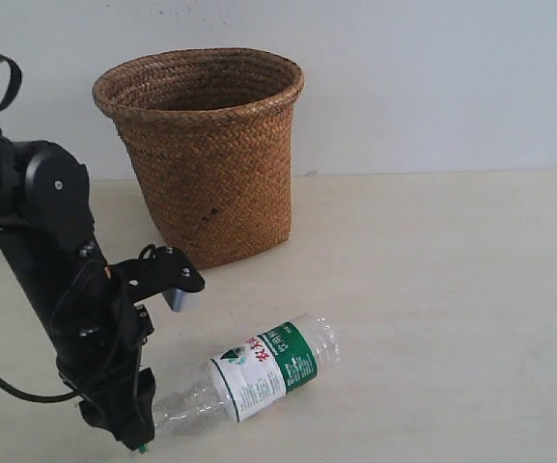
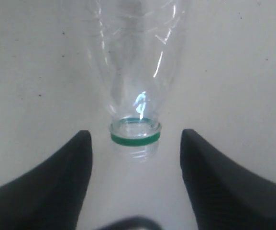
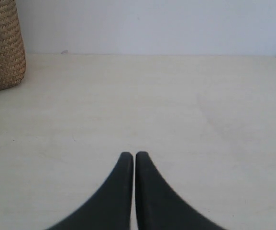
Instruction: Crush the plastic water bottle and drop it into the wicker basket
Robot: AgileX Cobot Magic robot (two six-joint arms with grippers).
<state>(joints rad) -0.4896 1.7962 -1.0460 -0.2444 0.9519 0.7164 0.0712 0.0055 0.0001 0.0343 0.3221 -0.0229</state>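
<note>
I see bright, even light in all my views. The table [image 1: 432,289] looks pale and washed out. Shadows are soft and faint. White shine sits on the plastic water bottle [image 2: 140,103]. The left gripper [image 2: 136,138] looks dark and fuzzy at its edges.

The clear plastic water bottle [image 1: 259,371] lies capless on its side near the upright brown wicker basket [image 1: 210,164].

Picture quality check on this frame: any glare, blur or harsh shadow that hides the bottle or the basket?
Exterior view: flat, even light, faint shadows; the plastic water bottle and wicker basket read clearly, though the bottle's clear neck end melts into the table. Left wrist view: bright glints on the bottle wall. Right wrist view: no glare; the shut right pincer has slightly soft edges.
</note>
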